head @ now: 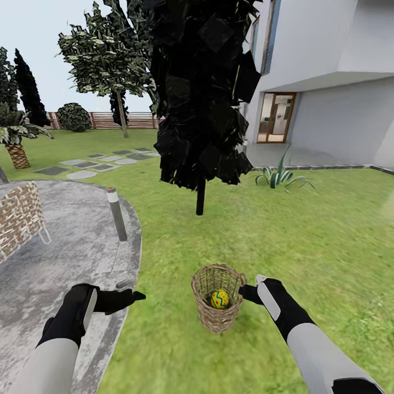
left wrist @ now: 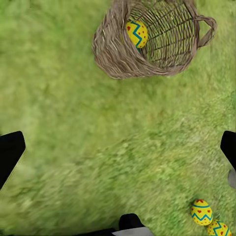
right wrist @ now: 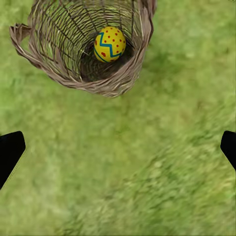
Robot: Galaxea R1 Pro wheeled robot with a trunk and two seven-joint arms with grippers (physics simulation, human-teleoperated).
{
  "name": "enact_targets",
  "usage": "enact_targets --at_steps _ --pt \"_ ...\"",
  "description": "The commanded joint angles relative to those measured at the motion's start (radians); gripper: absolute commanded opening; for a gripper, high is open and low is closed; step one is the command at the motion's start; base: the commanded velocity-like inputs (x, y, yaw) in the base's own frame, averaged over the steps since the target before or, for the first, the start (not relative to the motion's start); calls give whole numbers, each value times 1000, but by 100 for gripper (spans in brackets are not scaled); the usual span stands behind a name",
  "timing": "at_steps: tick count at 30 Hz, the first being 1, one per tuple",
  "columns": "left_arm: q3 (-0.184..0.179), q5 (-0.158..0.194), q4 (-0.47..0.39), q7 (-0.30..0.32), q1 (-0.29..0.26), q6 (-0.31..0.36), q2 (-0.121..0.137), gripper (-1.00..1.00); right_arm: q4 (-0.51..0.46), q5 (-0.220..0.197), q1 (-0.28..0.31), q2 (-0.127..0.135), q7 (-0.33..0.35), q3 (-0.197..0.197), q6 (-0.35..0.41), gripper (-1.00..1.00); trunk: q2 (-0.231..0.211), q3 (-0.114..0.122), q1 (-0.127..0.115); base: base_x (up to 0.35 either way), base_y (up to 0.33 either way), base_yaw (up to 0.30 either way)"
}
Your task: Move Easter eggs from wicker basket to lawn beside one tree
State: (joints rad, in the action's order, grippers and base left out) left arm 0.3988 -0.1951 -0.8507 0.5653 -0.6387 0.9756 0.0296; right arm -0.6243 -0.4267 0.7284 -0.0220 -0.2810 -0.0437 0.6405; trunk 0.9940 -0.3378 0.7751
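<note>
Bright green mottled lawn [head: 306,230] spreads before you, with a black-leaved tree [head: 200,93] ahead. Your round tan woven wicker basket [head: 217,304] stands upright between both arms, holding 1 yellow egg with blue zigzags and red dots [right wrist: 109,44]. 2 more painted eggs [left wrist: 202,212] lie on the grass nearby. Your left gripper [head: 131,297] and right gripper [head: 247,290] both hang spread apart, holding nothing.

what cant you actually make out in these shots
- Wicker basket floor, head view: the one visible egg and the wall hide whether more lie beneath.
- Second egg on the lawn, left wrist view: cut off by the frame edge.
- Right gripper, head view: jaws seen side-on over the basket rim, so their state is unreadable.
</note>
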Motion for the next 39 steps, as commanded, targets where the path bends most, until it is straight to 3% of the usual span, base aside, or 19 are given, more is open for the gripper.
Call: enact_targets --at_steps 1,16,33,39 --pt "3 -10 -1 10 -1 3 0 100 -1 -12 1 0 -10 -4 3 100 1 -1 1 267 157 0" --pt "2 -10 -1 10 -1 2 0 100 -2 -15 1 0 -10 -4 4 100 1 -1 1 269 144 0" --pt "2 -10 -1 10 -1 2 -2 100 -1 -14 1 -1 -14 -4 17 100 1 -1 1 294 10 0" --pt "2 -10 -1 10 -1 2 -2 100 7 -9 2 -33 -20 -8 25 100 1 -1 1 48 0 0"
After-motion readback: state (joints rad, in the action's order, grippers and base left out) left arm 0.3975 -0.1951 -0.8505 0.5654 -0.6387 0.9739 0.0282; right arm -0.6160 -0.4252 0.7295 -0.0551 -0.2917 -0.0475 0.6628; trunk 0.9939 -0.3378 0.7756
